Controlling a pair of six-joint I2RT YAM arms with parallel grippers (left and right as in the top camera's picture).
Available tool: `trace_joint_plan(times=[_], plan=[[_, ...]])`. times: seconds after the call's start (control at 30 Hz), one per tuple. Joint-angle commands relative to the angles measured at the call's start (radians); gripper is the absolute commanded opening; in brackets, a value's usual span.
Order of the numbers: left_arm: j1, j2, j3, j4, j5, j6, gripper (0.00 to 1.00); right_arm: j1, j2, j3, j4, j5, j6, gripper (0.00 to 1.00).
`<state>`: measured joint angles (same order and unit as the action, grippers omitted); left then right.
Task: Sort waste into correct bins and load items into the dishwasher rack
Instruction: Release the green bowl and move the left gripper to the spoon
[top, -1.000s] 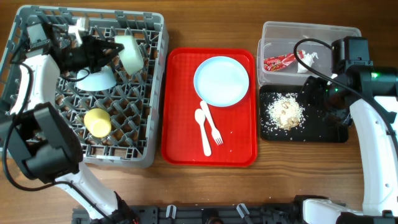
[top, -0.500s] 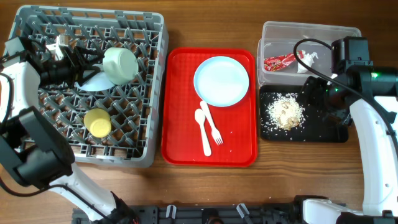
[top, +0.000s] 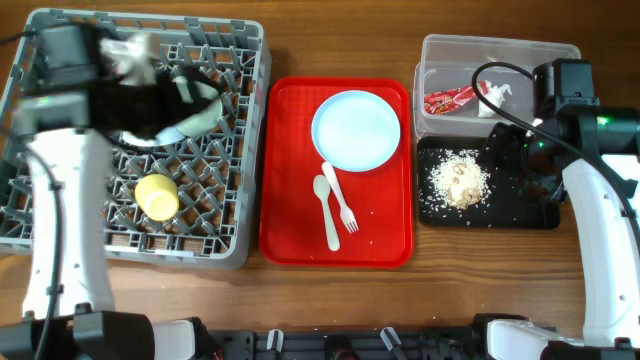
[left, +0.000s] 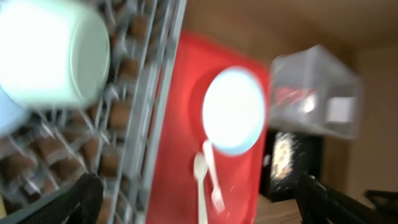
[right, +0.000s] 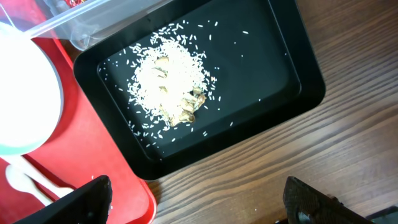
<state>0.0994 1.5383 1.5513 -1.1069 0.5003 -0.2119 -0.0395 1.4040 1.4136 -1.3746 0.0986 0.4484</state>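
Note:
In the grey dishwasher rack (top: 250, 150) a pale mint bowl (top: 203, 110) (left: 53, 53) lies on its side. A second bowl (top: 157, 196), yellow inside, sits nearer the front. My left gripper (top: 185, 95) (left: 202, 205) is blurred just over the mint bowl, open and holding nothing. The mint-blue plate (top: 356, 130) (left: 233, 112), white fork (top: 342, 205) and spoon (top: 327, 212) lie on the red tray (top: 290, 200). My right gripper (top: 520, 165) (right: 199, 205) hangs open over the black tray (top: 520, 215) (right: 261, 68) of food scraps (top: 460, 180) (right: 171, 84).
The clear tub (top: 540, 55) behind the black tray holds the red wrapper (top: 450, 100) and white napkin (top: 497, 95). A pale blue piece (top: 150, 135) lies in the rack under the mint bowl. Bare wood runs along the table's front edge.
My left gripper has opened and let go of the mint bowl, which now rests in the rack. The left arm is swinging right. The right arm has not moved.

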Motion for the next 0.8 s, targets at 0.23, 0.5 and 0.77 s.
trace_joint_plan(times=[0.23, 0.5, 0.77], plan=[[-0.516, 0.052, -0.138, 0.008, -0.536, -0.515, 1.0, -0.001, -0.003, 0.001, -0.003, 0.013, -0.004, 0.89], [-0.708, 0.237, -0.272, 0.205, -0.536, -0.537, 1.0, -0.001, -0.003, 0.001, -0.004, 0.013, -0.004, 0.89], [-0.721, 0.403, -0.272, 0.281, -0.536, -0.537, 0.97, -0.001, -0.003, 0.001, -0.011, 0.013, -0.004, 0.89]])
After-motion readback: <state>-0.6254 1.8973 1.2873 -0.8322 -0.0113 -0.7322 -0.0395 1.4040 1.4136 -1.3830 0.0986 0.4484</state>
